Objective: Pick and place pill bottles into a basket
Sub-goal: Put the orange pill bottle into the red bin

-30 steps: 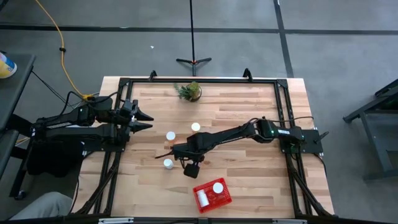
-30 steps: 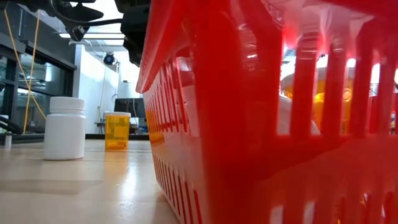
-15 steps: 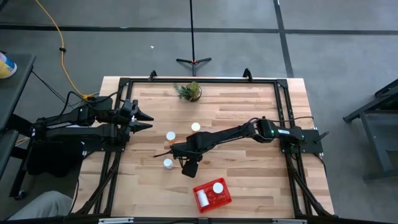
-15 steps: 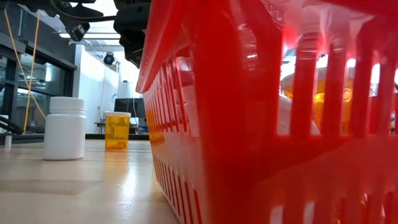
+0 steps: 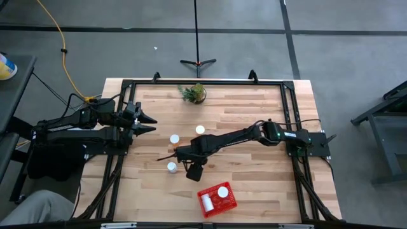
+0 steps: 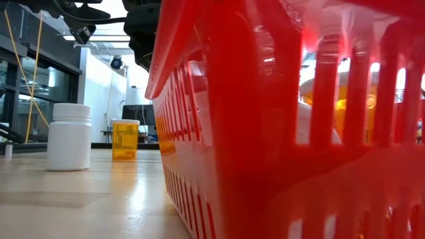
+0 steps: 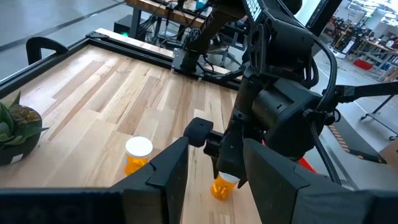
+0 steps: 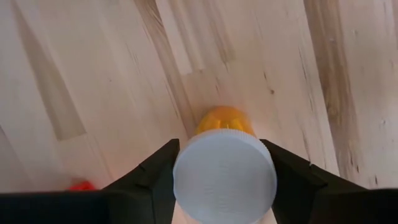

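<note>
- Pale wooden table point(image 5: 254, 121) inside a black frame, grey floor around it, a yellow cable point(image 5: 54, 35) lying off to the far left.
- Red basket point(image 5: 216, 199) near the table's front edge, two white-capped pill bottles point(image 5: 222, 191) inside it: one standing, one lying on its side point(image 5: 207, 202).
- Seen level from the table top, red basket wall point(image 6: 279, 133) filling most of the picture, orange plastic point(image 6: 342, 113) glowing through its slots.
- Behind the basket and to its left, right gripper point(image 5: 189, 166) pointing down over an orange pill bottle point(image 8: 224, 173), white cap up; dark fingers point(image 8: 152, 180) standing on either side of the cap, spread to about its width, contact not clear.
- From the left wrist, same bottle point(image 7: 222, 185) standing on the wood under the right gripper point(image 7: 229, 169).
- Three more bottles on the table, farther from the basket: one point(image 5: 171, 166) just left of the right gripper, one point(image 5: 174, 138) behind that, one point(image 5: 200, 130) toward the table's middle.
- Low view: a white bottle point(image 6: 69, 136) and an orange one point(image 6: 125, 139) standing left of the basket.
- Small potted plant point(image 5: 193, 93) at the back edge, well apart from the basket.
- Left gripper point(image 5: 145, 123) waiting at the table's left edge, far from the basket, fingers point(image 7: 168, 168) parted and holding nothing.
- Part of a person point(image 5: 35, 210) at the lower-left corner of the overhead view.
</note>
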